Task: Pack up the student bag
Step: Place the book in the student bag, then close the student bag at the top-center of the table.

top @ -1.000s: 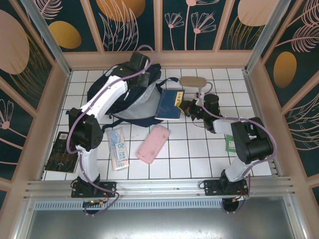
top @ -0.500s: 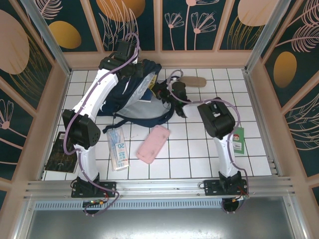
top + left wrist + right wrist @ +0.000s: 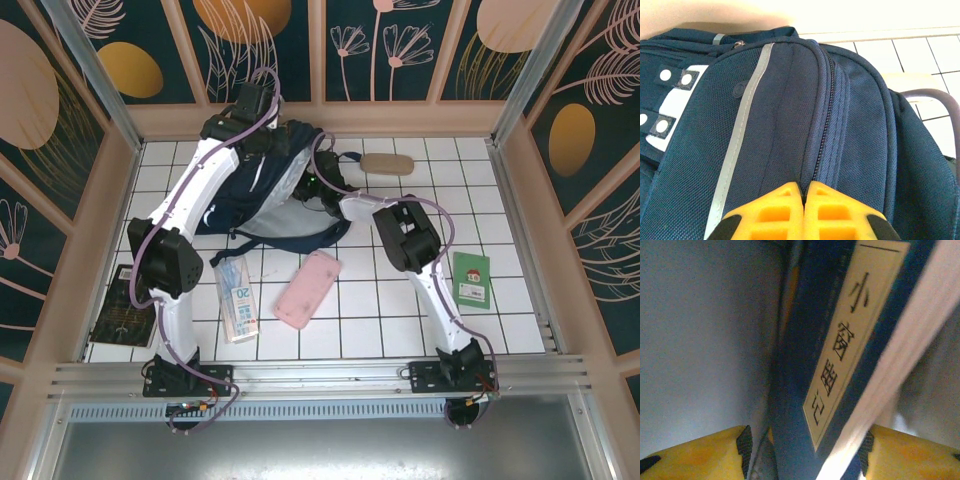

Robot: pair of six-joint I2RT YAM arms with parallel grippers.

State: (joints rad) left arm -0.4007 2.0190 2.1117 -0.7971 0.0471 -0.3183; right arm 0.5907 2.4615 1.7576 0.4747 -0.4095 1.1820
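On the left, the left tool (image 3: 802, 210) is clenched. Its yellow fingers press together on what looks like a fold of the student bag (image 3: 765, 125) beside the zip. Navy fabric with a grey stripe rises straight ahead of them. From above, the bag lies on the white-tiled desk (image 3: 370, 320) beneath that tool, its mouth turned toward the right tool (image 3: 802, 450).

The right tool is inside the mouth. Its fingers stand apart on either side of a blue book (image 3: 800, 390), with a gap at the left finger, so we judge the book released.

We see three risks. The left tool's pinch on thin fabric could slip, and the mouth would then fall shut around the right tool. The book may not be fully seated, so it could tip or slide back out. The right tool could also snag the lining as it backs away.

Behind the left tool, nearer the arm bases, a white packet (image 3: 238, 292) is printed "20". The book's cream label (image 3: 850, 340) reads 小窗幽记.
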